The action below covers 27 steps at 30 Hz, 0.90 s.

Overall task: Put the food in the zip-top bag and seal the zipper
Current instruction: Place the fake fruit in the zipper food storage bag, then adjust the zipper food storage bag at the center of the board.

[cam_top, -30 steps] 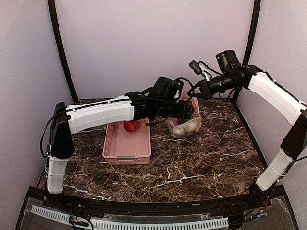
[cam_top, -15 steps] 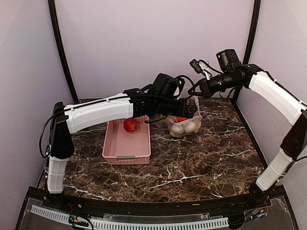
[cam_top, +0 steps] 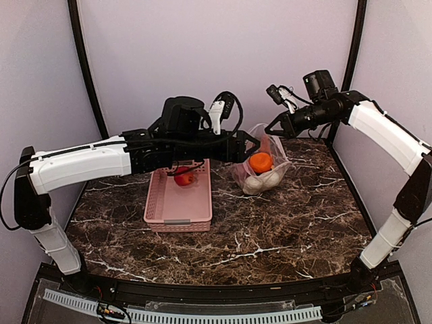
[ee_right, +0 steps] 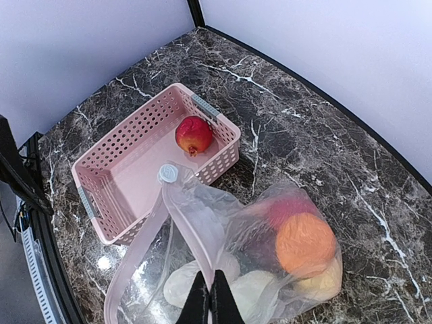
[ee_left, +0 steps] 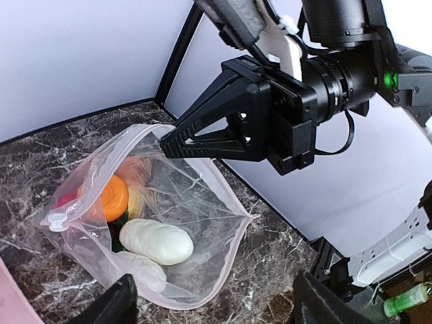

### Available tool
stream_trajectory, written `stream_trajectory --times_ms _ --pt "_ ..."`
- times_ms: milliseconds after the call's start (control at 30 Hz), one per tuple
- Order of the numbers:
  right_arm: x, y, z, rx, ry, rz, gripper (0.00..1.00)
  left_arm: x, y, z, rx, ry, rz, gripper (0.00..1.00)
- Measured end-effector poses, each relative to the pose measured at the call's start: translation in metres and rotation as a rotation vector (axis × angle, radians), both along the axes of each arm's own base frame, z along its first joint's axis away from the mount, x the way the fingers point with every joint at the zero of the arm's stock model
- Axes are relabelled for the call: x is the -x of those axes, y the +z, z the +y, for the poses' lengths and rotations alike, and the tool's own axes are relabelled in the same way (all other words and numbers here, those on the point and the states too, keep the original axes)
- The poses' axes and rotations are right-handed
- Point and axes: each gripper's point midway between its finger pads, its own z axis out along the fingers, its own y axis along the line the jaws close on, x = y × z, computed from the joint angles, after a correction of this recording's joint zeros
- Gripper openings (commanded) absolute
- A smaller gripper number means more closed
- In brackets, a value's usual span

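Presently, the clear crinkly zip-top bag (cam_top: 262, 169), pinched at its rim by the closed right gripper (cam_top: 270, 129) at far right, is part-filled, while one red toy fruit (cam_top: 183, 177) is left in the pink slotted basket (cam_top: 162, 209), the wide-spread left gripper (cam_top: 258, 144) empty, the zipper (ee_right: 135, 250) unsealed.

The zip-top bag (ee_right: 223, 223) is seen as clear plastic, edged by a pinkish zipper (ee_right: 135, 260) on which a white slider (ee_right: 167, 173) is carried. Inside it, an orange piece (ee_right: 305, 244), a red piece (ee_right: 283, 209), a yellowish piece (ee_right: 320, 283) and white pieces (ee_left: 156, 241) are shown. To the left, a pink basket (ee_right: 125, 125) is patterned with rows of slots and fitted with grey handles (ee_right: 202, 106); a red fruit (ee_right: 194, 134) is held in it. The table (cam_top: 283, 229) is marbled dark brown with white veins.
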Motion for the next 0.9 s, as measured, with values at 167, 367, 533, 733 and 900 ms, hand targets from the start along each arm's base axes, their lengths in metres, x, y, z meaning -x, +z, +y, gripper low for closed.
stream_trajectory --times_ms 167,367,533,733,900 --pt "-0.003 -0.005 0.002 0.002 0.003 0.011 0.00 -0.001 -0.016 0.003 0.009 0.038 0.076 0.61" --pt "-0.004 -0.008 0.003 0.006 0.004 0.016 0.00 -0.016 -0.053 0.003 0.017 0.133 0.233 0.62" --pt "-0.004 -0.009 0.003 0.008 0.006 0.012 0.00 -0.028 -0.079 -0.001 0.026 0.179 0.331 0.53" --pt "-0.003 -0.011 0.002 0.011 0.008 0.016 0.00 -0.041 -0.107 -0.005 0.056 0.213 0.468 0.14" --pt "0.000 -0.012 0.001 0.013 0.009 0.017 0.00 -0.048 -0.117 -0.009 0.086 0.209 0.530 0.01"
